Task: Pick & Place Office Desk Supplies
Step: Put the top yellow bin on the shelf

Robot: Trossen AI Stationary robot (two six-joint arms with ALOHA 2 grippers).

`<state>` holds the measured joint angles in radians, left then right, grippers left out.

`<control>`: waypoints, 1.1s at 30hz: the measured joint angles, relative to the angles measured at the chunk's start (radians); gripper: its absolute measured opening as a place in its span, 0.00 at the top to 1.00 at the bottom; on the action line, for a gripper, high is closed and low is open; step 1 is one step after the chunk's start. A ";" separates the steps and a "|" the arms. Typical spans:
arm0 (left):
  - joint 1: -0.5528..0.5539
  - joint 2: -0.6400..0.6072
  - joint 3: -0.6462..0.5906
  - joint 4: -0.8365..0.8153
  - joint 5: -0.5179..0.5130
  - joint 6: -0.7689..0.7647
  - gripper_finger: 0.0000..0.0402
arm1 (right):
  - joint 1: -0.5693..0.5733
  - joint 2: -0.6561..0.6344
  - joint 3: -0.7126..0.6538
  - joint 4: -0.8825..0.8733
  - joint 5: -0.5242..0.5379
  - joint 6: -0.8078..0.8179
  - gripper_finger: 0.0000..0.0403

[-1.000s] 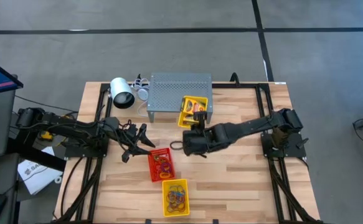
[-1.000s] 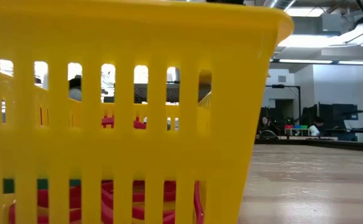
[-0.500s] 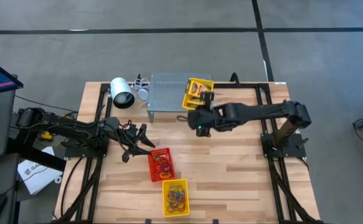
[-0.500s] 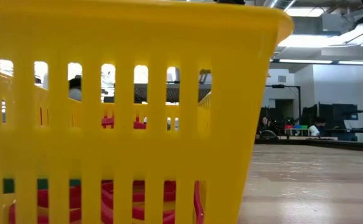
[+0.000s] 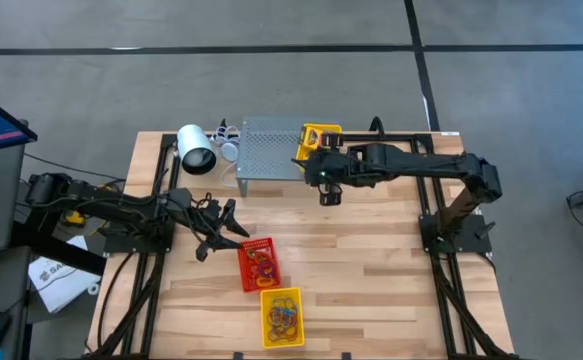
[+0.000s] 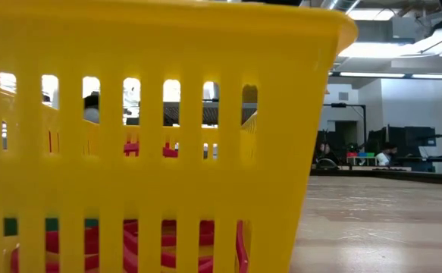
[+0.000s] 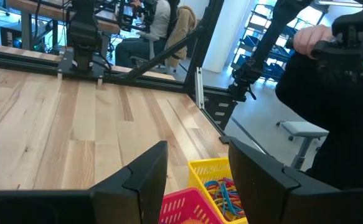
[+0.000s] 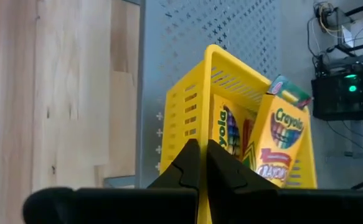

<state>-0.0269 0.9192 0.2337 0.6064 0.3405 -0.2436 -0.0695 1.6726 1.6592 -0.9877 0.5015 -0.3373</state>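
- The right end effector (image 5: 323, 168) is clenched on the rim of the yellow basket (image 5: 314, 141), holding it over the grey perforated shelf (image 5: 271, 148) at the far side of the counter (image 5: 391, 260)
- Step in hand, as judged: setting this basket on the shelf. Lower it level, keep the pinch on the rim until the base sits flat, and keep it clear of the shelf edge
- This basket holds crayon boxes (image 8: 281, 140), standing upright and leaning
- The left end effector (image 7: 197, 180) waits released, near the red basket (image 5: 259, 264)
- The red basket and a second yellow basket (image 5: 282, 316) at the counter's near edge hold coloured rubber bands (image 7: 221, 190)
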 joint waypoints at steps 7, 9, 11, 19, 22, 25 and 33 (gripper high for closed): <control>0.000 0.000 0.000 0.000 0.000 0.000 0.58 | -0.039 -0.013 0.000 -0.017 -0.049 -0.019 1.00; 0.000 0.000 0.000 0.000 0.000 0.000 0.58 | -0.049 -0.017 -0.001 -0.034 -0.067 -0.017 1.00; 0.000 0.000 0.000 -0.001 0.000 0.000 0.58 | -0.057 -0.021 -0.001 -0.038 -0.076 -0.014 1.00; 0.000 0.000 0.000 0.000 0.000 0.000 0.58 | -0.085 -0.033 -0.001 -0.022 -0.180 -0.023 1.00; 0.000 0.000 0.000 0.000 0.000 0.000 0.58 | -0.098 -0.035 -0.001 -0.018 -0.239 -0.030 1.00; 0.000 0.000 0.000 0.000 0.000 0.000 0.58 | -0.109 -0.035 -0.001 -0.022 -0.247 -0.030 1.00; 0.000 0.000 0.000 0.000 0.000 0.000 0.58 | -0.123 -0.035 -0.001 -0.025 -0.253 -0.037 0.99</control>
<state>-0.0269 0.9192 0.2337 0.6060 0.3405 -0.2440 -0.1925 1.6379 1.6585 -1.0130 0.2486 -0.3738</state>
